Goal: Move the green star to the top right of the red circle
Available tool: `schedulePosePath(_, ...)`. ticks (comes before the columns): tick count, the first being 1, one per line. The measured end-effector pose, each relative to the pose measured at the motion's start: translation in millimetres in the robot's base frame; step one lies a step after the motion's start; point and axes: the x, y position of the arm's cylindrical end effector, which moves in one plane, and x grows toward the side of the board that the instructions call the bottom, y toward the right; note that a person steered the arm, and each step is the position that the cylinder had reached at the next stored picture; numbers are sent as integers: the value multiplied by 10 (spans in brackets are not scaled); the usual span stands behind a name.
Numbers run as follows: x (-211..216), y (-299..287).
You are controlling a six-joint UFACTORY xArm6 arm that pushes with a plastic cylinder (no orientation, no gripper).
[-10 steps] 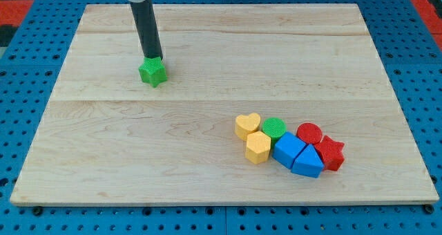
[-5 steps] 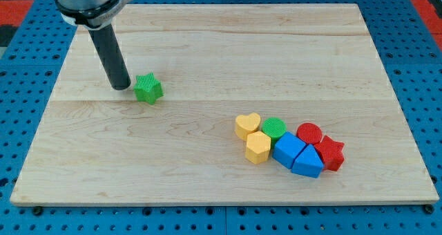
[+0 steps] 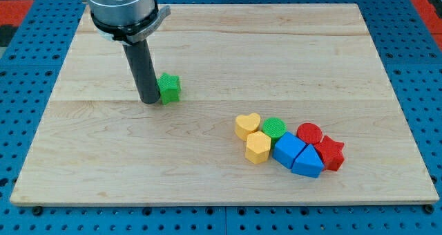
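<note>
My tip [image 3: 149, 101] ends a plain rod: it has no jaws and holds nothing. It rests on the board [image 3: 207, 186] against the view's-left side of the green star [image 3: 168, 88]. The star therefore lies immediately toward the view's right of the tip.

Continuing to the view's right, a cluster lies well apart: yellow heart [image 3: 247, 125], a second yellow block [image 3: 258, 148], green circle [image 3: 274, 128], two blue blocks [image 3: 298, 155], red circle [image 3: 309, 133] and red star [image 3: 331, 153].

The spot above and right of the red circle lies right of the green star and slightly toward the view's bottom. Judged from this, a rightward push suits.
</note>
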Motion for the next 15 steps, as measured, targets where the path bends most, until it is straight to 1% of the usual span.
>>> schedulePosePath(2,-362,80)
schedulePosePath(3,-402,411)
schedulePosePath(5,-567,1332)
schedulePosePath(8,-573,2436)
schedulePosePath(9,-579,2604)
schedulePosePath(10,-568,1902)
schedulePosePath(11,-966,1727)
schedulePosePath(12,-1468,2302)
schedulePosePath(13,-1297,2560)
schedulePosePath(15,-312,2561)
